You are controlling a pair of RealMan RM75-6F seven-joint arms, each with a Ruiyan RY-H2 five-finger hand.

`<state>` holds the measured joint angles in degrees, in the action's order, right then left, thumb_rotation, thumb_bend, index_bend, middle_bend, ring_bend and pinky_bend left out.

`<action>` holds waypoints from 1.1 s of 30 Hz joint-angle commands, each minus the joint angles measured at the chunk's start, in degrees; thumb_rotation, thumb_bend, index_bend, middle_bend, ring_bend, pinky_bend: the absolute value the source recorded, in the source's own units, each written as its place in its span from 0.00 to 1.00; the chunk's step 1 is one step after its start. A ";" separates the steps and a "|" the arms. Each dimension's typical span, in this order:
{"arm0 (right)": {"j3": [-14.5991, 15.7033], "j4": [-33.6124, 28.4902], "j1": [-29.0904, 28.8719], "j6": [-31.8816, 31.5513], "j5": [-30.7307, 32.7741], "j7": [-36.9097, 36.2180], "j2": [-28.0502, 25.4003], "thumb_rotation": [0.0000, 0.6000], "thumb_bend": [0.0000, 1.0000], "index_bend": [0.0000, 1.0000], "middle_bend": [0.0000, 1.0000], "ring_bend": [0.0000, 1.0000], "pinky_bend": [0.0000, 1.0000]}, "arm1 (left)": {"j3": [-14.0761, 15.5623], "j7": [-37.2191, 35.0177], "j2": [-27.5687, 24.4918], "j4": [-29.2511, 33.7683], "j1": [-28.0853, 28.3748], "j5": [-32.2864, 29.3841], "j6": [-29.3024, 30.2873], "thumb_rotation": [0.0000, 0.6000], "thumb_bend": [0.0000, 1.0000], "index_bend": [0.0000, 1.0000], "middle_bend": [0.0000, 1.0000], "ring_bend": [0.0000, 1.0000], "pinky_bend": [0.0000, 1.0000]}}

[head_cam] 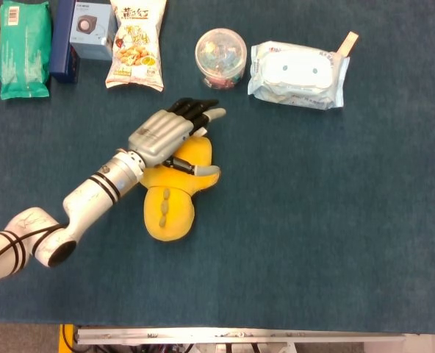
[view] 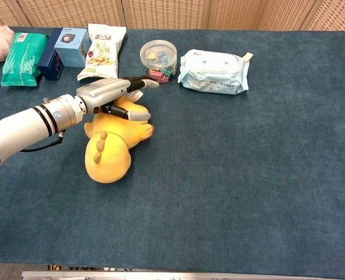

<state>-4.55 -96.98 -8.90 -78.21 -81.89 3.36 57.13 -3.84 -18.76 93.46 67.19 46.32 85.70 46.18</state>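
Metal left hand (head_cam: 167,134) with fingers spread flat over soft, rounded yellow plush toy (head_cam: 173,195) on blue felt table (head_cam: 320,220)

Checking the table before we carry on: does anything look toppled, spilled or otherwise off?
Only the yellow plush toy: it lies flat on the blue table with the left hand resting on its upper end. The snack bag, clear round tub and wipes pack sit unspilled along the back.
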 commanded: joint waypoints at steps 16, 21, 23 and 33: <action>0.26 0.35 0.35 -0.38 -0.66 -1.41 -0.33 1.00 0.16 0.26 0.36 0.33 0.39 | -1.29 1.47 -5.39 9.18 -0.63 -2.93 1.11 0.24 0.03 0.00 0.00 0.00 0.00; 0.28 0.43 0.61 -0.65 -0.58 -1.72 -0.54 1.00 0.16 0.26 0.36 0.33 0.39 | -1.77 3.53 -3.93 9.91 0.44 -3.51 0.43 0.24 0.03 0.00 0.00 0.00 0.00; 0.29 0.53 0.67 -0.61 -0.46 -1.80 -0.58 1.00 0.16 0.26 0.36 0.33 0.39 | -1.80 4.34 -3.23 9.66 0.74 -3.80 0.12 0.24 0.03 0.00 0.00 0.00 0.00; 0.23 1.13 0.62 -0.17 -0.12 -2.39 -0.49 1.00 0.16 0.26 0.36 0.33 0.39 | -1.38 8.72 -0.32 5.56 1.39 -6.52 -1.99 0.24 0.03 0.00 0.00 0.00 0.00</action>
<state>-4.32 -95.85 -8.28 -78.38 -82.01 0.97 56.64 -5.28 -10.21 93.00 72.92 47.71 79.35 44.30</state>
